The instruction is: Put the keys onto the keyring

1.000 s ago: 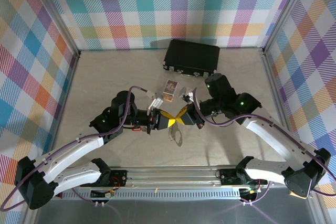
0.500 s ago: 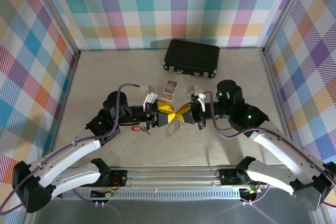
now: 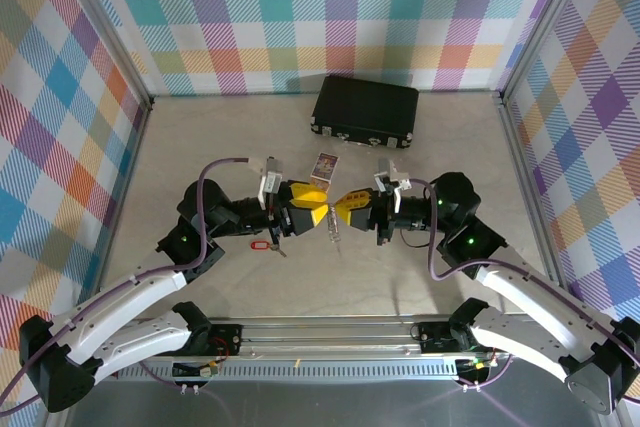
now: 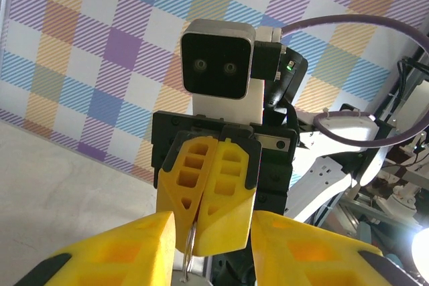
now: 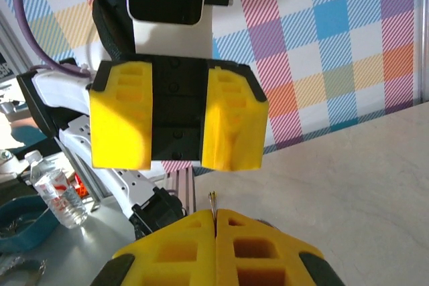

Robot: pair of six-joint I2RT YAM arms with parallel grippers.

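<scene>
The keys (image 3: 266, 245), a small silver key on a red oval tag, lie on the table below my left arm, held by nothing. My left gripper (image 3: 318, 215) (image 4: 213, 236) (image 5: 175, 122) stands open with nothing between its yellow fingers. It faces my right gripper (image 3: 341, 215) (image 5: 216, 216) (image 4: 200, 229) nose to nose above the table's middle. The right gripper is shut on the keyring (image 3: 333, 232) (image 4: 190, 249) (image 5: 213, 199). The grey metal loop hangs edge-on below the two sets of fingertips, just a thin sliver of metal in both wrist views.
A black case (image 3: 365, 110) lies at the back of the table. A small printed card (image 3: 325, 164) lies just beyond the two grippers. Checked walls close in the table on three sides, and a metal rail (image 3: 330, 332) runs along the near edge.
My left gripper has opened. Both grippers have swung to face each other and shifted toward the back, and the keyring has turned from flat to hanging edge-on. The keys have stayed on the table.
</scene>
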